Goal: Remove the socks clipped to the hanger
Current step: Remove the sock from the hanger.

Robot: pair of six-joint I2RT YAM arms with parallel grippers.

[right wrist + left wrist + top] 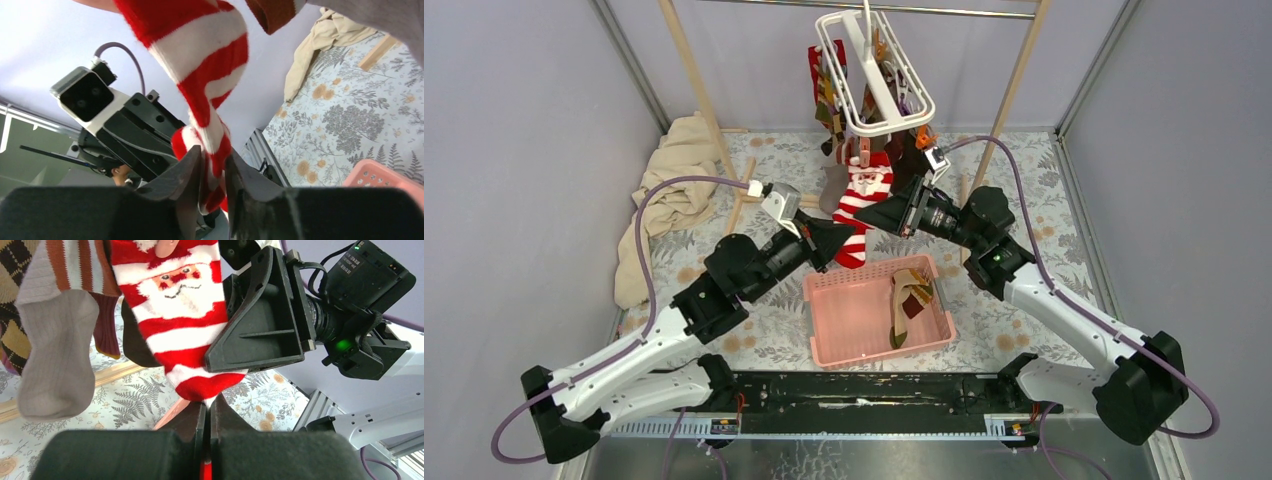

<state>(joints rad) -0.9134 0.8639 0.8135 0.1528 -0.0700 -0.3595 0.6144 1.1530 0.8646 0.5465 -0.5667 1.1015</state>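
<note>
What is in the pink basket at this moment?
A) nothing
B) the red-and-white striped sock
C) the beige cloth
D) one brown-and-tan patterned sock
D: a single brown-and-tan sock lies toward the right side of the basket, and nothing else is in it.

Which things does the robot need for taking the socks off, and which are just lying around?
For the job: Santa sock, grey sock, hanger, pink basket with an argyle sock in it.
Just lying about: beige cloth, wooden rail frame.
</note>
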